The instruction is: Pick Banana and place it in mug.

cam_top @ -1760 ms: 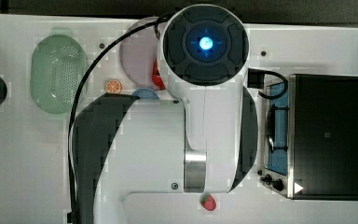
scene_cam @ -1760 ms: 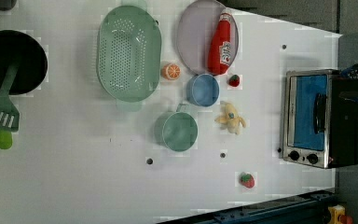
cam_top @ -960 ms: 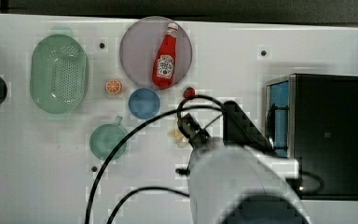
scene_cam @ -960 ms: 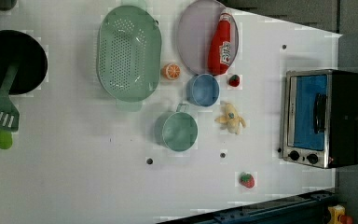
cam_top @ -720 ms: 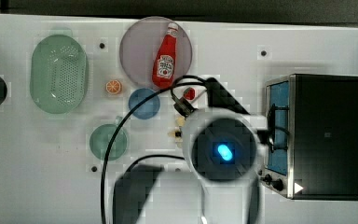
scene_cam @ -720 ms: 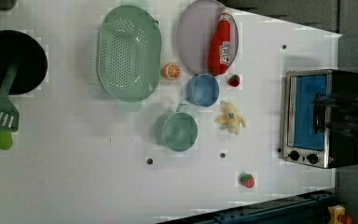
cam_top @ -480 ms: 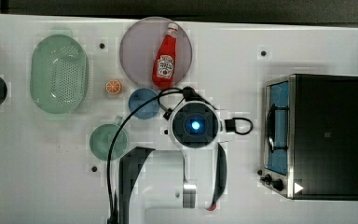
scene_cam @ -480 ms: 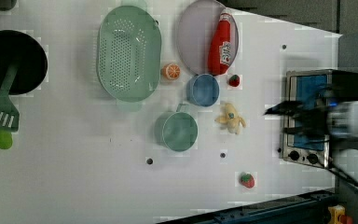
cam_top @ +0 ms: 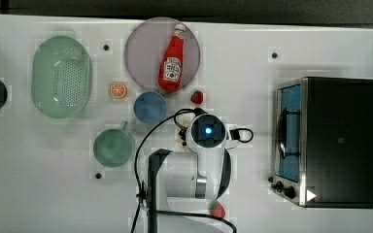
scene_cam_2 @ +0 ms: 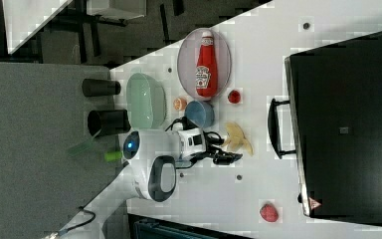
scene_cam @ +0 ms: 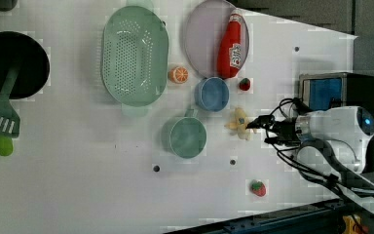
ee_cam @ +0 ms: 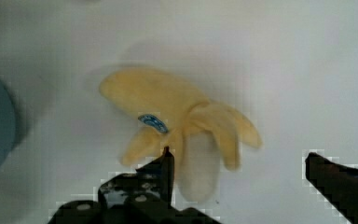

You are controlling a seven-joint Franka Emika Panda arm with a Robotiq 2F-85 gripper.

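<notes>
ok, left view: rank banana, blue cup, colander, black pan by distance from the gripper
1. banana, below the gripper tips
2. blue cup, up-left of the banana
3. colander, further left, upper table
4. black pan, far left edge

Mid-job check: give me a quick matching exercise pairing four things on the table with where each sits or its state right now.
Things:
1. ketchup bottle
2. banana
3. gripper
4. mug

Places or states:
A. open, fingers well above the table, over the banana
B. lying on the round plate
C. empty, with its handle toward the blue cup
D. flat on the table, peel splayed, not gripped

Pairs: 1-B, 2-D, 3-A, 4-C
</notes>
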